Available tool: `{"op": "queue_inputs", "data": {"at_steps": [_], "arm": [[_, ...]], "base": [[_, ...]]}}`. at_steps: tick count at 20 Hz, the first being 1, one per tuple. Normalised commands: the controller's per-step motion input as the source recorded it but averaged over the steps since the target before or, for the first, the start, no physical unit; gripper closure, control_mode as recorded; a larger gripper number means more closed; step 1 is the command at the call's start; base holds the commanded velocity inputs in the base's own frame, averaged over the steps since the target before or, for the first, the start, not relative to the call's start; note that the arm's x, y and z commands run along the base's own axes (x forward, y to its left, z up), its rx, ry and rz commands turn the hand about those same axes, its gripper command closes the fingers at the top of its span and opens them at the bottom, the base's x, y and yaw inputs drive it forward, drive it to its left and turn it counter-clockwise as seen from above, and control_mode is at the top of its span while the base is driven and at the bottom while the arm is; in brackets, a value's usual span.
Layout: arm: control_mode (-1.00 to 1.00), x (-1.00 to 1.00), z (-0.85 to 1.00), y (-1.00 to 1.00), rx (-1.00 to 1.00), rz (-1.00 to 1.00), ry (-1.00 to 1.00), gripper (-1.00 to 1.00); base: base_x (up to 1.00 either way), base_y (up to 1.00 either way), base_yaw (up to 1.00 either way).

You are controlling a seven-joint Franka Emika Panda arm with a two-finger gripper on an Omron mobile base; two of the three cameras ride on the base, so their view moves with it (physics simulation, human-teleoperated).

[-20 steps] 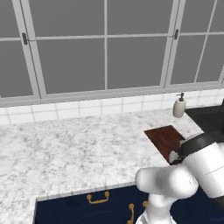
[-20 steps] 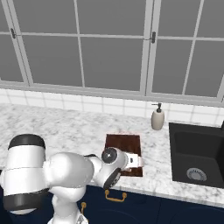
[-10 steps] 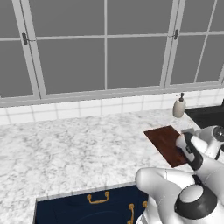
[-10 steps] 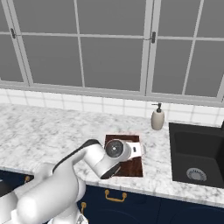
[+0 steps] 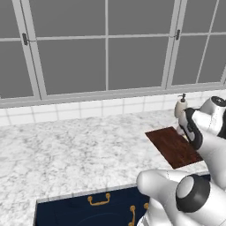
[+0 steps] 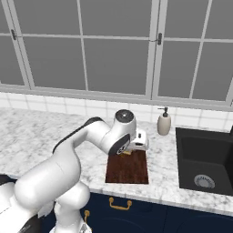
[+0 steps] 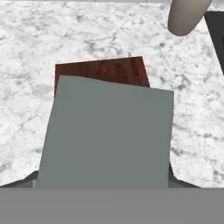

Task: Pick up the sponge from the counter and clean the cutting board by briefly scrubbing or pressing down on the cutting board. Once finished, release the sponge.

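One sponge (image 7: pixel 105 135) sits clamped in the gripper (image 6: pixel 129 152), its grey-green face spreading across most of the hand view with the dark finger tips just showing at its lower corners. From the right base camera a sliver of its yellow layer peeks out under the white hand, just above the far edge of the cutting board (image 6: pixel 128 167); whether it touches the wood cannot be told. The reddish-brown board lies flat on the white marble counter (image 5: pixel 70 150), close to the front edge above the navy cabinets (image 5: pixel 92 207) with gold handles. Beyond the board, near the tiled wall, stands a beige soap dispenser (image 6: pixel 164 123). Right of the board, the black sink (image 6: pixel 205 159) is set into the counter.
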Motion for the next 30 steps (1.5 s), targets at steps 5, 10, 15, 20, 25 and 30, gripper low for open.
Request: {"op": "queue_inputs", "data": {"at_steps": [5, 10, 15, 20, 25, 30], "arm": [[-1.0, 0.0, -0.04, 0.39, 0.28, -0.44, 0.12, 1.0], [-1.0, -0.02, -0.07, 0.31, 0.21, -0.41, 0.11, 1.0], [-1.0, -0.17, -0.34, 0.51, 0.01, -0.45, 0.01, 1.0], [-1.0, -0.15, -0.46, 0.41, 0.04, -0.3, 0.09, 1.0], [-1.0, 0.14, -0.11, 0.48, 0.17, -0.11, 0.37, 1.0], [-1.0, 0.27, -0.24, 0.32, 0.05, -0.15, 0.2, 1.0]], "base": [[0.0, 0.0, 0.0], [0.0, 0.0, 0.0], [0.0, 0.0, 0.0], [0.0, 0.0, 0.0], [0.0, 0.0, 0.0], [0.0, 0.0, 0.0]]}}
